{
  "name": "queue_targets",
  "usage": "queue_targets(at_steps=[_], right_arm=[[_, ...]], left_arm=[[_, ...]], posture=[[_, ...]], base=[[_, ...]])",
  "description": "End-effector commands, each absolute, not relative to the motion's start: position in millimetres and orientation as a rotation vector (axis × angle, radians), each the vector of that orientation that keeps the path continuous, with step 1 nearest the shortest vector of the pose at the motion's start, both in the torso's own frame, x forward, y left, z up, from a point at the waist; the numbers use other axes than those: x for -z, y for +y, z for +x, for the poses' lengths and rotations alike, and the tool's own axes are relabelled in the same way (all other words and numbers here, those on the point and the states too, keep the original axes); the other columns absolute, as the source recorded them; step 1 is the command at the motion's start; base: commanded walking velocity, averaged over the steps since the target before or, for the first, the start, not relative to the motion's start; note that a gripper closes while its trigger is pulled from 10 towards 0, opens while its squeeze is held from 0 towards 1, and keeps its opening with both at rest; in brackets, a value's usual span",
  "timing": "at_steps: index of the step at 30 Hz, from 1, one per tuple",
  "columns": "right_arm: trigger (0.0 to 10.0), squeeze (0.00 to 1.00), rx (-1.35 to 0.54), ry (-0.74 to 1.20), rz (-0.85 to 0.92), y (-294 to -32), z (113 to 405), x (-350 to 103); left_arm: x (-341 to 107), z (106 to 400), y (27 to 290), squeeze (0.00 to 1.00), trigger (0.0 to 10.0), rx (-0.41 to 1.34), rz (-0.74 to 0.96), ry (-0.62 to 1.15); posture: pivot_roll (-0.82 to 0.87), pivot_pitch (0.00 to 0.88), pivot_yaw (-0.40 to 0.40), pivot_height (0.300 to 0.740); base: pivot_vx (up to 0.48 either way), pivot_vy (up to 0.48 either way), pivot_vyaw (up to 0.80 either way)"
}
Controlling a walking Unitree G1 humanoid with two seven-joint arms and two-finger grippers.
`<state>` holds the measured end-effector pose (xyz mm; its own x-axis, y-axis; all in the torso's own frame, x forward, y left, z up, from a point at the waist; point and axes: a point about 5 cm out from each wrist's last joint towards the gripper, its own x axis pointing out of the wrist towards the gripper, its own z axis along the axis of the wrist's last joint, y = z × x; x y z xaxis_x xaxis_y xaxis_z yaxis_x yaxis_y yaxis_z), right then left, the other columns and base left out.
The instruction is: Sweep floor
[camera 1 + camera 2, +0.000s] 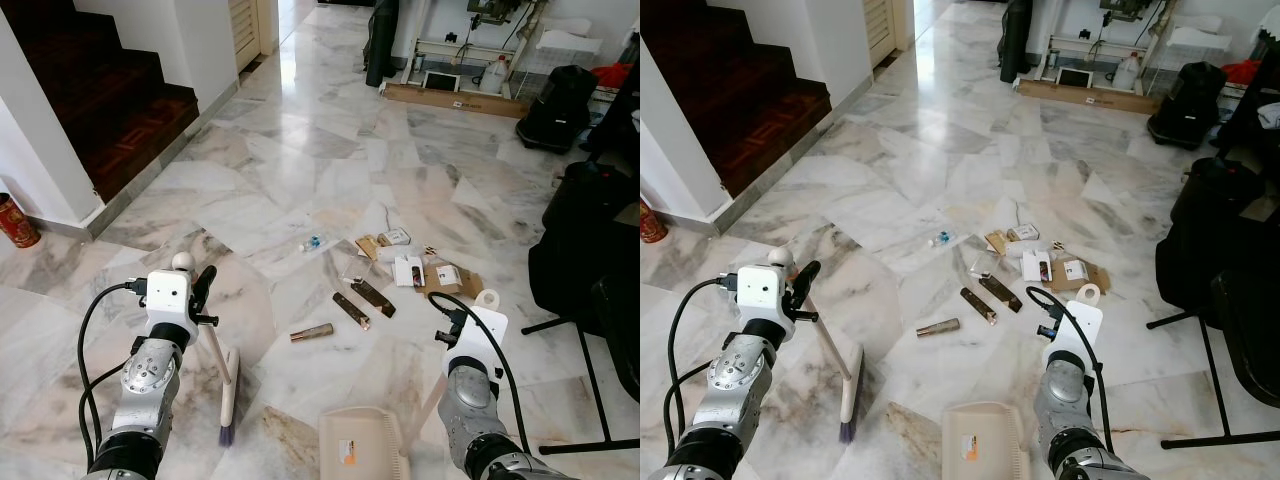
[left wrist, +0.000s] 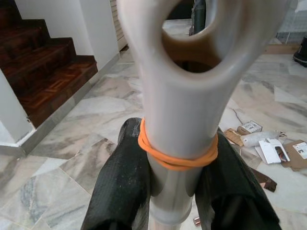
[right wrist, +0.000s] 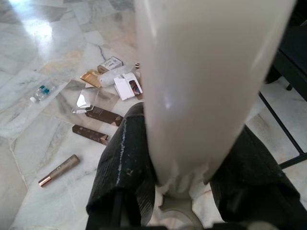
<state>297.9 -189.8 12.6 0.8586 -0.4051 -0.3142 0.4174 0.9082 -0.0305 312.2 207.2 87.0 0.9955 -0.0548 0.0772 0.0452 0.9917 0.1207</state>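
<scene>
My left gripper (image 2: 175, 191) is shut on the pale broom handle (image 2: 177, 110), just under an orange rubber band. The broom (image 1: 228, 395) leans down to the marble floor at my front left, bristles on the tiles. My right gripper (image 3: 177, 187) is shut on the cream handle (image 3: 201, 86) of the dustpan (image 1: 360, 445), which rests on the floor right in front of me. Ahead lies scattered litter: a copper tube (image 1: 312, 332), dark brown boxes (image 1: 362, 300), white cartons (image 1: 408, 270), flat cardboard (image 1: 455, 280) and a small bottle (image 1: 312, 243).
Dark wooden stairs (image 1: 110, 110) rise at the left, with a red can (image 1: 15, 222) by the wall. Black bags and a stand's legs (image 1: 585, 260) crowd the right side. A long cardboard box (image 1: 455, 100) and a black bag (image 1: 557, 108) lie at the far end.
</scene>
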Motion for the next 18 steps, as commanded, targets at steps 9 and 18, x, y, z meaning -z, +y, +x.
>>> queue_targets(at_steps=[9,18], right_arm=[[10.0,0.0,0.442,0.313,0.046,-191.4,299.4,-14.6],[10.0,0.0,0.4,0.308,0.033,-188.8,303.2,-17.4]], left_arm=[[-98.6,315.8,203.2,0.0,10.0,0.073,0.139,-0.127],[-98.6,316.2,202.5,0.0,10.0,0.079,0.136,-0.126]], posture=[[0.11,0.062,-0.034,0.74],[0.1,0.064,-0.035,0.74]], base=[[0.0,0.0,0.0],[0.0,0.0,0.0]])
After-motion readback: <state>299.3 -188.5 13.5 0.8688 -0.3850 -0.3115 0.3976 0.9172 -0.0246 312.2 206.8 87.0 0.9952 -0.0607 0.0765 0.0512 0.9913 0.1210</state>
